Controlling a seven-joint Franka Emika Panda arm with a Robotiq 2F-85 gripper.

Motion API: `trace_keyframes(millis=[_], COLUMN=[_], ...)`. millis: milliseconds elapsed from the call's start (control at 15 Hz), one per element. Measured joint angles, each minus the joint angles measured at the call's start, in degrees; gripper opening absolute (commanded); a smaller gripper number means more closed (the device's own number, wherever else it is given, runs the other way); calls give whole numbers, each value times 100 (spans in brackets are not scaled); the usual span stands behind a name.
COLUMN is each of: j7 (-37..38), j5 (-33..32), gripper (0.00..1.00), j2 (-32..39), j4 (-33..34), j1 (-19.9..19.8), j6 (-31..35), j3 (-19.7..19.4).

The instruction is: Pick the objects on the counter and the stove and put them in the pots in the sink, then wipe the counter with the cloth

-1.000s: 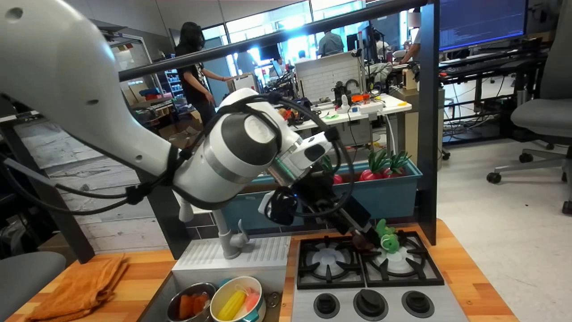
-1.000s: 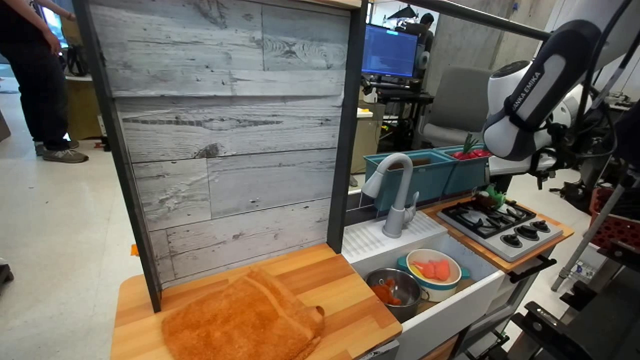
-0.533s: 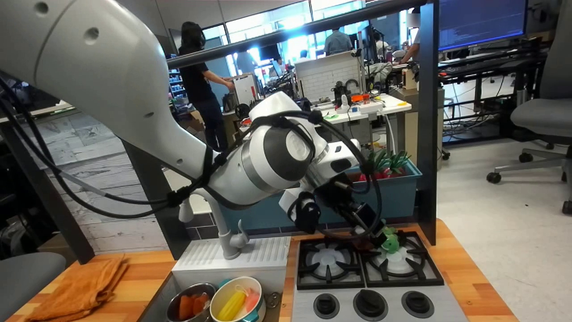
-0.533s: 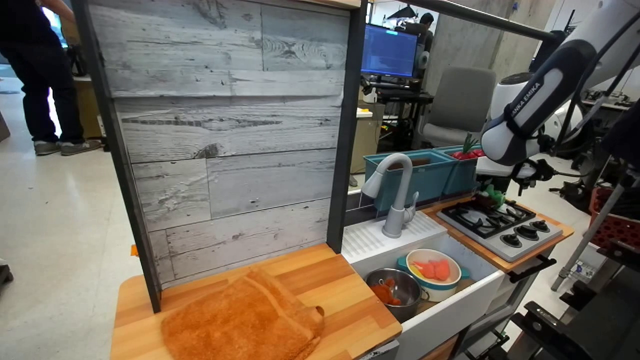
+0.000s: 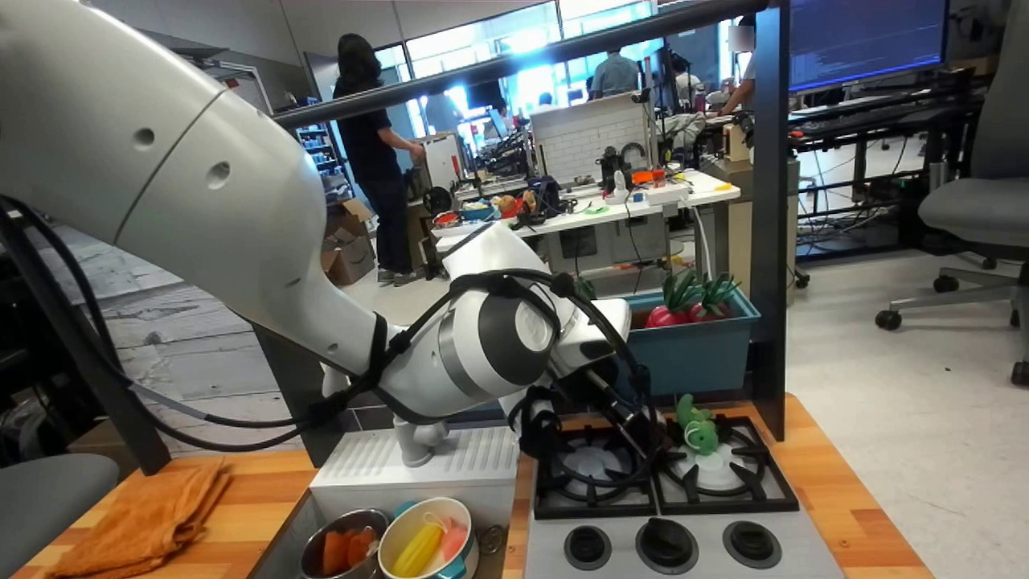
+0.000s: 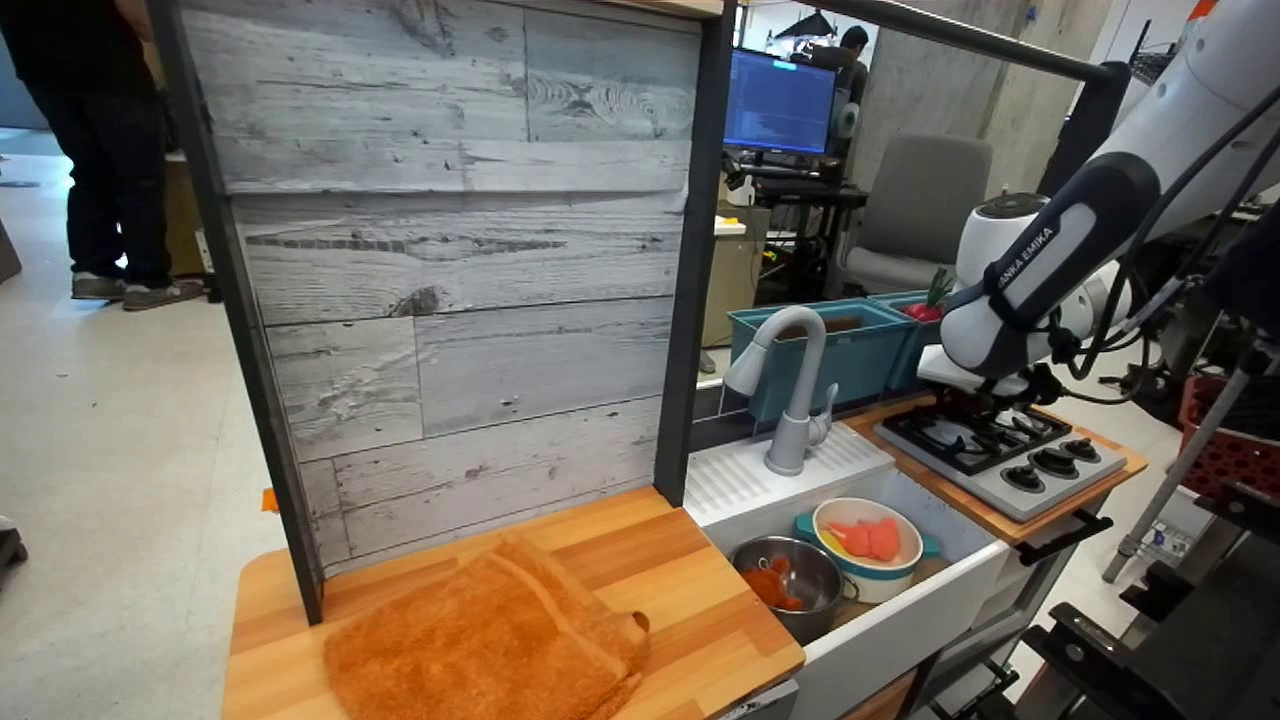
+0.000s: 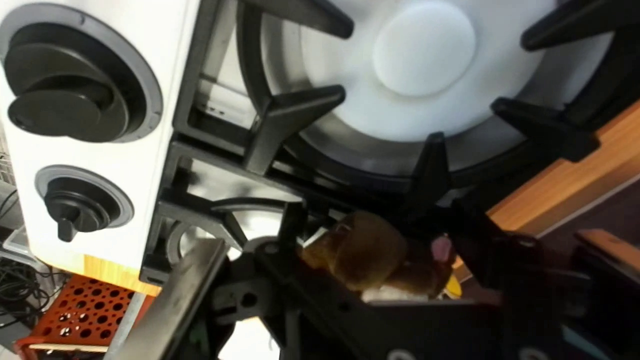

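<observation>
Down at the stove (image 5: 710, 555) — lower than before — the gripper (image 7: 377, 220) has its jaws parted around the brown toy (image 7: 369, 252).

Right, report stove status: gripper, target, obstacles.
Gripper low over stove, hold unconfirmed. Brown toy between the jaws. Green toy nearby on grate, could get in the way.

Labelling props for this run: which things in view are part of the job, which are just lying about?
Job: green toy, brown object, stove, sink, steel pot, teal-and-white pot, orange cloth.
Not job: faucet, planter, office chair, monitor.
</observation>
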Motion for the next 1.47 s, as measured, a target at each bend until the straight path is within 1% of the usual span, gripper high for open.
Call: trace_keyframes(millis=[67, 133, 267, 333, 400, 467, 533, 600, 667, 733, 800, 1467], j7=[34, 53, 70, 81, 95, 105, 111, 114, 123, 140, 152, 133], j5=[0, 0, 0, 0, 0, 0, 0, 0, 0, 0, 0, 0], gripper=[40, 40, 34, 34, 54, 84, 84, 89, 97, 100, 100, 100], j2=[0, -12, -34, -54, -62, -63, -63, -63, -56, -44, -28, 10], j4=[-7, -17, -36, -63, -81, -84, -85, -87, -88, -84, -84, -210], j1=[-11, -15, -15, -10, -7, -6, -4, -4, -4, -7, -5, -16], j6=[-27, -40, -64, -67, -66, -58, -58, -49, 2, 88, 175, 553], j3=[-9, -9, -9, -9, -9, -9, -10, -11, -7, 6, 14, -9])
